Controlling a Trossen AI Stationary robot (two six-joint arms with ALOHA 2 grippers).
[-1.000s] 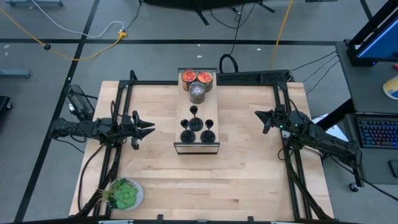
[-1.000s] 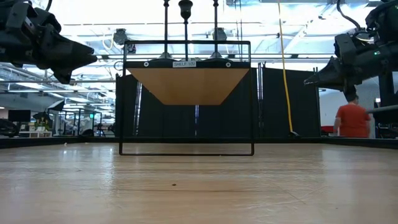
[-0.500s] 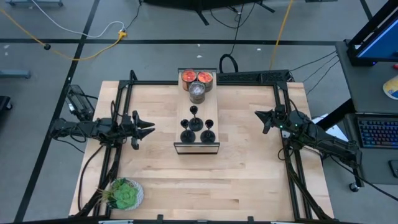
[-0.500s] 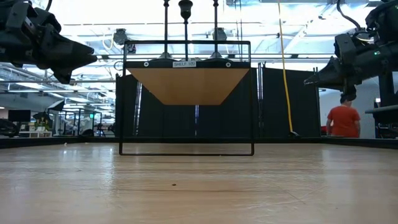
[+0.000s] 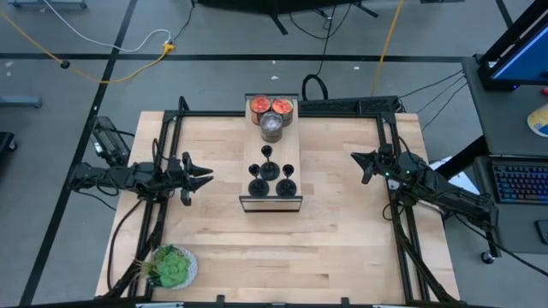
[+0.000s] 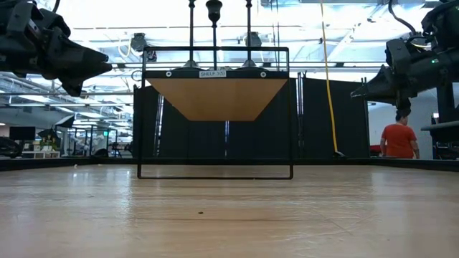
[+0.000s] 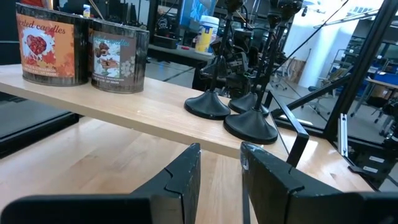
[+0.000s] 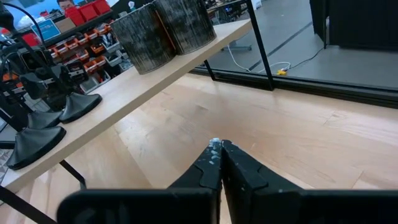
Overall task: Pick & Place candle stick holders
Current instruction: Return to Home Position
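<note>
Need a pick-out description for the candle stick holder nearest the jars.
In the high view, a raised wooden shelf in a black frame stands mid-table. Three small black candle stick holders form a triangle on it. Pick the tip holder, alone on the shelf's centreline next to the clear greyish glass jar; the other two stand paired at the opposite end.

Three jars (image 5: pixel 271 126) stand on the shelf's (image 5: pixel 292 151) far end; a green plant (image 5: pixel 171 267) sits on the table (image 5: pixel 342 239).

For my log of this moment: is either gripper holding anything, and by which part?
Nothing is held. The left gripper has its jaws apart and empty; the right gripper has them shut on nothing.
</note>
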